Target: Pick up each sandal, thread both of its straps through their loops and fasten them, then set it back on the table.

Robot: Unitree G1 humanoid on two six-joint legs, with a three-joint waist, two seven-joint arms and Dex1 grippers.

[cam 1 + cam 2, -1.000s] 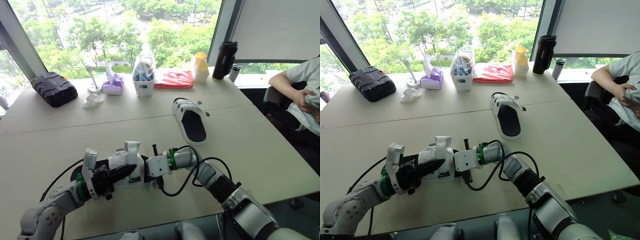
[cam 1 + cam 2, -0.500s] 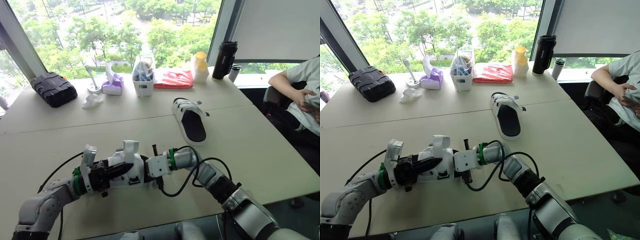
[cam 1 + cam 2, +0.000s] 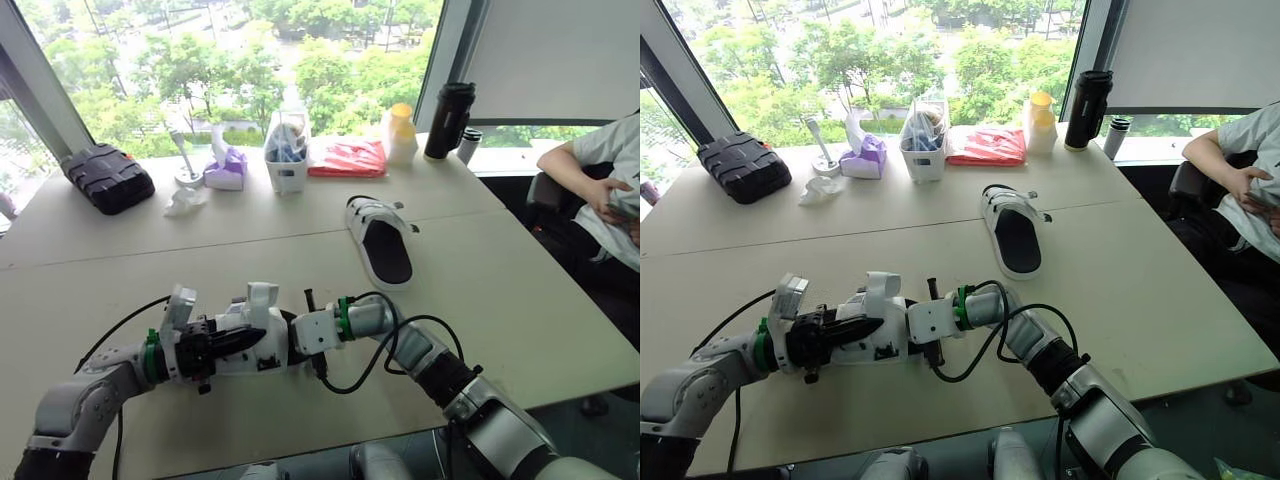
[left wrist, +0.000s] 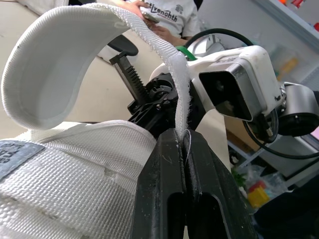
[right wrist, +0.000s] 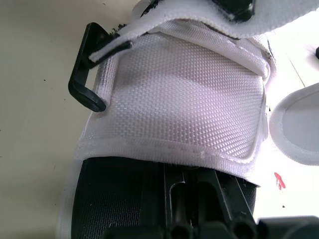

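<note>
The left gripper (image 4: 183, 137)'s jaws clamp the strap (image 4: 55, 59) by its thin edge: a hard tug toward the loop (image 5: 75, 87) and it slips free!

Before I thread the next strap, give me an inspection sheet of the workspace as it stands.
Surface: beige table, a seam running across it.
Job's things: white-strapped black-soled sandal between the grippers, one white webbing strap arching loose; second matching sandal lying apart, farther back.
Clutter: black ribbed case, purple tissue box, white basket, red packet, yellow-lidded bottle, black flask, all along the far edge.
Grippers: left gripper shut on the strap partway along; right gripper at the sandal's footbed.
Cables: black cable looping off the right arm onto the table.
Surroundings: seated person at the right; window behind.
</note>
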